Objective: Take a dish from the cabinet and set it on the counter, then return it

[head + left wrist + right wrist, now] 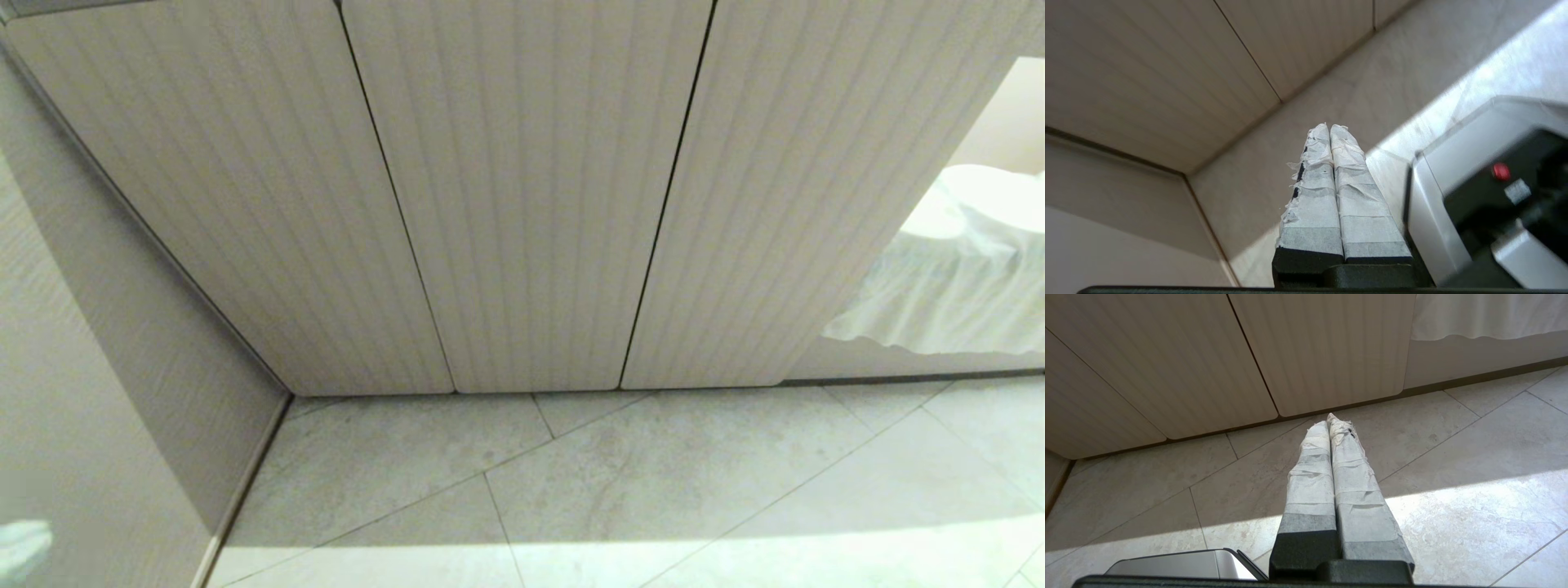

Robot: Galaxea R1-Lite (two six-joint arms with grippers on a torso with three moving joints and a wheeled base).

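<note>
The cabinet (522, 204) fills the head view: three beige ribbed doors with rounded lower corners, all closed. The dish and the counter are out of view. Neither arm shows in the head view. In the left wrist view my left gripper (1330, 127) is shut and empty, its taped fingers pressed together, pointing over the floor toward the corner where the cabinet (1167, 73) meets a side wall. In the right wrist view my right gripper (1327, 421) is shut and empty too, hanging low over the tiles in front of the cabinet doors (1323, 347).
Grey floor tiles (653, 490) run up to the cabinet, with a sunlit band near me. A beige side wall (90, 367) closes off the left. White draped cloth (963, 269) hangs at the right. My own silver base (1457, 196) sits beside the left gripper.
</note>
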